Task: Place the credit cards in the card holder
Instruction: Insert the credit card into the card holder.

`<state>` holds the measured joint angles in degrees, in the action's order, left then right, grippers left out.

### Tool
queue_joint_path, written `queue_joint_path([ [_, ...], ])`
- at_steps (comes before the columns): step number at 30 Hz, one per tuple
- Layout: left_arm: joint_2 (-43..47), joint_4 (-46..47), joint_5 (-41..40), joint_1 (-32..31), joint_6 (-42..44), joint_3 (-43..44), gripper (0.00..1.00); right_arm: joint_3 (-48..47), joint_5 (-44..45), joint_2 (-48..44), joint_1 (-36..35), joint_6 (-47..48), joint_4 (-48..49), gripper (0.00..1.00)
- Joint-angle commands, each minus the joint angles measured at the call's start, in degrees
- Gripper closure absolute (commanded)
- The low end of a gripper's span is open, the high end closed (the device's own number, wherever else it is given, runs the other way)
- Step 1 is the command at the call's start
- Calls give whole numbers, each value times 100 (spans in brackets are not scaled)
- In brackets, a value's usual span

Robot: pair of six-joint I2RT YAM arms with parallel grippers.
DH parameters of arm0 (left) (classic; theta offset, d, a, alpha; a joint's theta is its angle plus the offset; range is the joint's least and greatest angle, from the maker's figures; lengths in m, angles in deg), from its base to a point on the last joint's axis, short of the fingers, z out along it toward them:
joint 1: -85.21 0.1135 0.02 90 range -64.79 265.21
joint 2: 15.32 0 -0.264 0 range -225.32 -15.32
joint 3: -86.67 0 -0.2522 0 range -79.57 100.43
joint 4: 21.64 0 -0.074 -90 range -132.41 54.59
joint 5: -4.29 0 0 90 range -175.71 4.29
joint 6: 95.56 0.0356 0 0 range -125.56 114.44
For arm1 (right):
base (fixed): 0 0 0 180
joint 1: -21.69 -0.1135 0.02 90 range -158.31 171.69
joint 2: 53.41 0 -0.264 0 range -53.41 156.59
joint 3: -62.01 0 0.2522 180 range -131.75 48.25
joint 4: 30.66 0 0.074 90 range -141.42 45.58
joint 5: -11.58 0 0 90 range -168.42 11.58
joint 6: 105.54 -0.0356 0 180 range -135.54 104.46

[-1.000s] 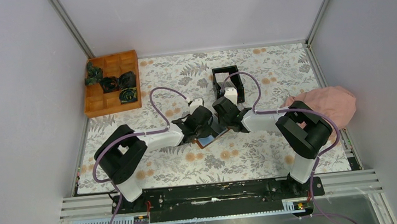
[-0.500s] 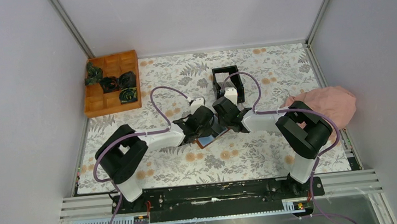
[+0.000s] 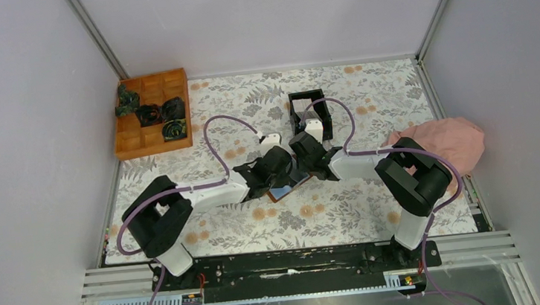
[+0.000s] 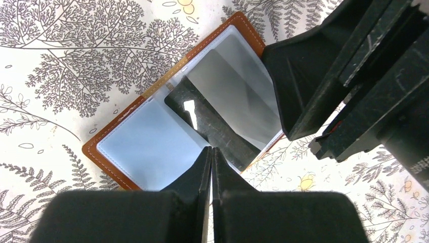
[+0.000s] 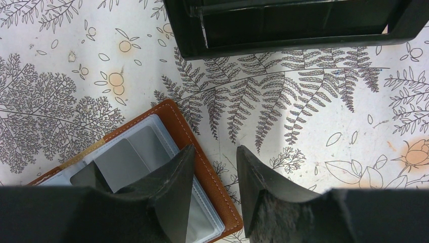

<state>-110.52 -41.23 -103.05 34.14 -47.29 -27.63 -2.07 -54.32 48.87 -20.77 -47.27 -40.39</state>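
At the middle of the desk the card holder lies open and flat, clear pockets facing up, with both arms meeting over it. A grey card sits in the pocket on the side nearer the right tool; whether it is fully seated cannot be told. The right tool is partly open and holds nothing. One finger is over the holder's pocket and the other over bare desk, so they straddle the stitched brown edge. The left tool hangs above the holder's near edge with its jaws pressed together. Nothing shows between them, though a thin card held edge-on could not be ruled out. The step in hand looks like seating a card in a pocket. To do it well, the right tool should pin the holder's edge so it cannot slide. The left should push the card along the pocket's length, low and flat, without lifting the plastic lip. The black box stands just beyond, clear of the work.
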Motion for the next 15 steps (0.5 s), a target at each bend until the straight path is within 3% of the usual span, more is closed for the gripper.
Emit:
queue_joint_path([
  [1,-105,-137,-279,-61,139,-60,98,497,-745,693,-26,-71,-1440,56],
  [15,-496,-177,-342,-80,88,-10,100,479,-814,697,-26,-73,-1438,56],
])
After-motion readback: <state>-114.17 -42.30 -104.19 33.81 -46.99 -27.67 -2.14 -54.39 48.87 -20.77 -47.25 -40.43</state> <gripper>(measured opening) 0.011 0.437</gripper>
